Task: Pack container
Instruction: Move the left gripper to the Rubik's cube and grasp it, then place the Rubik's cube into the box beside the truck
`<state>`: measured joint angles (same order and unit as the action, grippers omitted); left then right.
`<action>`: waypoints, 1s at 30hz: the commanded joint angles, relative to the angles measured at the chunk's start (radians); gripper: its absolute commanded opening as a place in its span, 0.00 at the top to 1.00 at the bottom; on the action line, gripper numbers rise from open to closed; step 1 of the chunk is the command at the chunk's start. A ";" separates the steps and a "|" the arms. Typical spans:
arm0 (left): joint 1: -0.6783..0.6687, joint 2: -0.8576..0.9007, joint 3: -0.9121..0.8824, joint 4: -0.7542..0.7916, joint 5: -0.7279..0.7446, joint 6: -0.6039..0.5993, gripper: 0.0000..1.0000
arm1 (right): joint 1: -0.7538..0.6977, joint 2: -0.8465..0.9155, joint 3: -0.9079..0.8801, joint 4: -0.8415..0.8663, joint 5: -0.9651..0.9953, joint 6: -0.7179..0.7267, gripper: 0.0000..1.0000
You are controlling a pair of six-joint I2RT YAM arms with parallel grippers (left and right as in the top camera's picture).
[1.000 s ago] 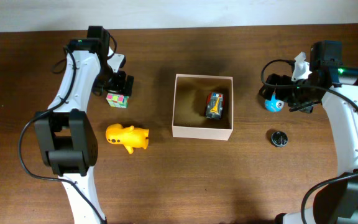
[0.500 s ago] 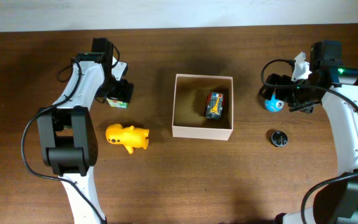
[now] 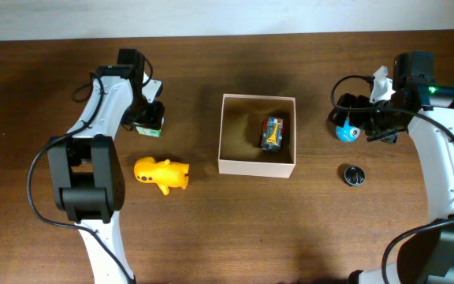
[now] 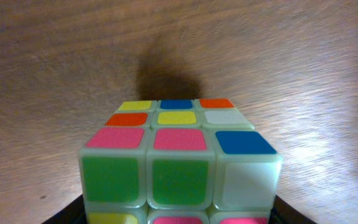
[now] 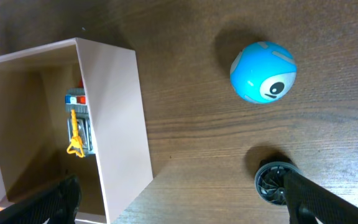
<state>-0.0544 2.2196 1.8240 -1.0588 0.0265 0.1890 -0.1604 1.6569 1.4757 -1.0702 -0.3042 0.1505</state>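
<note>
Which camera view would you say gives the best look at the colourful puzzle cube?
The left wrist view: the puzzle cube fills much of the frame, its coloured stickers plain. Overhead, it is small and partly covered by the left gripper. The right wrist view does not show it.

the left arm [image 3: 101,102] rises from its base at the near left and reaches toward the far side of the table, bending inward at the wrist so that the left gripper [image 3: 150,111] points down, closed around a cube [image 4: 179,158]. the right arm [image 3: 440,150] mirrors it from the near right, its wrist turned inward. the right gripper [image 5: 182,202] hangs with its two dark fingers [image 5: 58,202] spread wide and nothing between them.
</note>
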 commanded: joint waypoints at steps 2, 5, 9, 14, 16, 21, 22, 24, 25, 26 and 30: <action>-0.056 -0.089 0.159 -0.083 0.041 -0.036 0.46 | -0.005 0.001 0.020 0.000 0.010 0.000 0.01; -0.112 -0.119 0.241 -0.149 0.107 -0.059 0.46 | -0.005 0.001 0.020 0.000 0.010 0.000 0.01; -0.211 -0.156 0.295 -0.188 0.172 -0.145 0.47 | -0.005 0.001 0.020 -0.001 0.010 0.000 0.01; -0.326 -0.157 0.292 -0.183 0.172 -0.280 0.48 | -0.005 0.001 0.020 0.000 0.009 0.000 0.01; -0.369 -0.154 0.286 -0.175 0.172 -0.310 0.50 | -0.005 0.001 0.020 0.000 0.010 0.000 0.01; -0.465 -0.120 0.284 -0.142 0.121 -0.433 0.52 | -0.005 0.001 0.020 0.000 0.009 0.000 0.01; -0.483 -0.105 0.284 -0.135 0.086 -0.460 0.51 | -0.005 0.001 0.020 -0.001 0.009 0.000 0.01; -0.508 -0.071 0.284 -0.120 0.024 -0.501 0.51 | -0.005 0.001 0.020 -0.003 0.009 0.000 0.01; -0.517 -0.049 0.284 -0.109 0.002 -0.515 0.51 | -0.005 0.001 0.020 -0.005 0.009 0.000 0.01; -0.522 -0.031 0.284 -0.100 -0.005 -0.520 0.51 | -0.005 0.001 0.020 -0.006 0.009 0.000 0.01; -0.525 0.043 0.284 -0.057 -0.016 -0.564 0.53 | -0.005 0.001 0.020 -0.010 0.009 0.000 0.01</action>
<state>-0.5873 2.2089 2.1105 -1.1309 0.0662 -0.3077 -0.1604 1.6569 1.4757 -1.0782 -0.3046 0.1501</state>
